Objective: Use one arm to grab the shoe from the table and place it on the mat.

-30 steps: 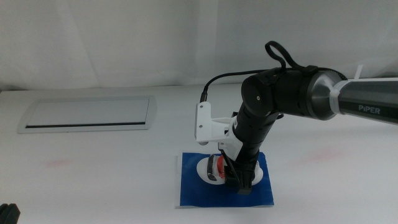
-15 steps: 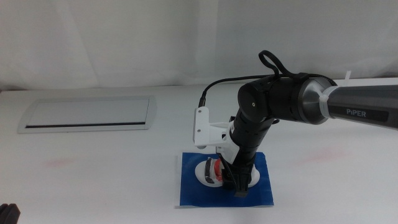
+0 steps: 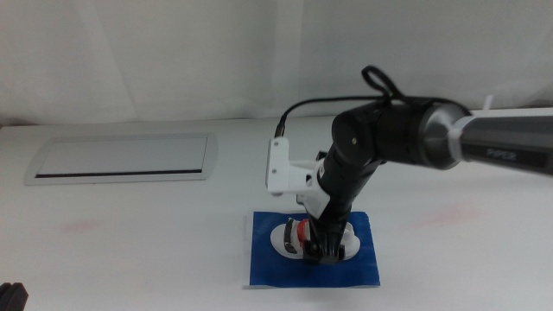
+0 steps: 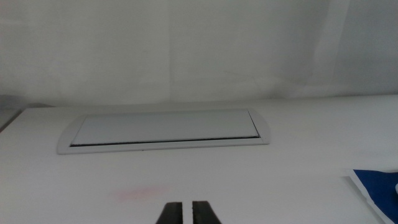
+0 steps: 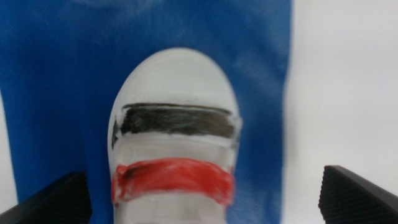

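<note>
The small white shoe (image 3: 292, 235) with a black and a red strap lies on the dark blue mat (image 3: 276, 268) near the table's front middle. The right arm (image 3: 389, 138) reaches in from the right, and its gripper (image 3: 321, 249) points down over the shoe. In the right wrist view the shoe (image 5: 174, 149) rests on the mat (image 5: 56, 93) between the two widely spread jaws of the right gripper (image 5: 208, 196), which do not touch it. The left gripper (image 4: 188, 211) waits at the front left corner (image 3: 10, 298), jaws together and empty.
A grey-framed white panel (image 3: 121, 157) is set into the white table (image 3: 130, 233) at the back left; it also shows in the left wrist view (image 4: 165, 129). A corner of the mat (image 4: 379, 186) shows there too. A white wall closes the back.
The right gripper has shifted slightly left and higher over the mat, and its jaws have spread apart, letting go of the shoe, which now rests on the mat. The left arm has not moved.
</note>
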Robot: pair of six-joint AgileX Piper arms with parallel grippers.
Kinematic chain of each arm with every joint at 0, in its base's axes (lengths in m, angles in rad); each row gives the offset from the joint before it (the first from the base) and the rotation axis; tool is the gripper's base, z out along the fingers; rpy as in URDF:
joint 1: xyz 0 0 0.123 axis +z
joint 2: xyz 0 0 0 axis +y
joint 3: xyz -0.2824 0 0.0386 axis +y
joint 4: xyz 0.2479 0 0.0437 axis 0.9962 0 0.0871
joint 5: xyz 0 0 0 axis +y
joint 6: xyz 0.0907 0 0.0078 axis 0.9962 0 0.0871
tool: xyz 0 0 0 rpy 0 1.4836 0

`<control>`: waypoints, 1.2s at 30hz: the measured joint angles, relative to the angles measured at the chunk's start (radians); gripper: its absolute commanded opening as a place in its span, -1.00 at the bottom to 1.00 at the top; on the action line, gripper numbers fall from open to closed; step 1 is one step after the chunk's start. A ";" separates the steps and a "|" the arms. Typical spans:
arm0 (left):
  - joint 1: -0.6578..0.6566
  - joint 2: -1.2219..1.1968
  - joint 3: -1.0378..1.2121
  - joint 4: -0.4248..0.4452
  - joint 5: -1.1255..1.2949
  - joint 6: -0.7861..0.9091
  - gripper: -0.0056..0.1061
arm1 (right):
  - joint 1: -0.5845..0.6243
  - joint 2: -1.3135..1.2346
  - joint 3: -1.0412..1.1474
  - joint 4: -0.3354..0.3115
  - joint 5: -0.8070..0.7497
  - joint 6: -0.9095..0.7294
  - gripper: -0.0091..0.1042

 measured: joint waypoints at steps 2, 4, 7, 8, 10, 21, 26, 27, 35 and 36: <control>0.000 0.000 0.000 0.000 0.000 0.000 -0.95 | 0.000 -0.029 0.000 -0.001 0.000 0.019 0.98; 0.000 0.000 0.000 0.000 0.000 0.000 -0.95 | 0.000 -0.075 0.000 -0.001 -0.011 0.070 0.98; 0.000 0.000 0.000 0.000 0.000 0.000 -0.95 | -0.011 -0.179 0.000 -0.004 -0.058 0.272 0.98; 0.000 0.000 0.000 0.000 0.000 0.000 -0.95 | -0.021 -0.205 0.000 -0.004 -0.068 0.323 0.98; 0.000 0.000 0.000 0.000 0.000 0.000 -0.95 | -0.057 -0.254 0.000 -0.015 -0.088 0.431 0.98; 0.000 0.000 0.000 0.000 0.000 0.000 -0.95 | -0.479 -0.466 0.000 -0.111 -0.070 0.948 0.98; 0.000 0.000 0.000 0.000 0.000 0.000 -0.95 | -0.605 -0.580 0.073 -0.163 -0.076 0.965 0.91; 0.000 0.000 0.000 0.000 0.000 0.000 -0.95 | -0.622 -0.605 0.095 -0.166 -0.086 0.965 0.86; 0.000 0.000 0.000 0.000 0.000 0.000 -0.95 | -0.644 -0.887 0.354 -0.198 -0.204 0.925 -0.88; 0.000 0.000 0.000 0.000 0.000 0.000 -0.95 | -0.644 -0.936 0.390 -0.193 -0.209 0.925 -0.88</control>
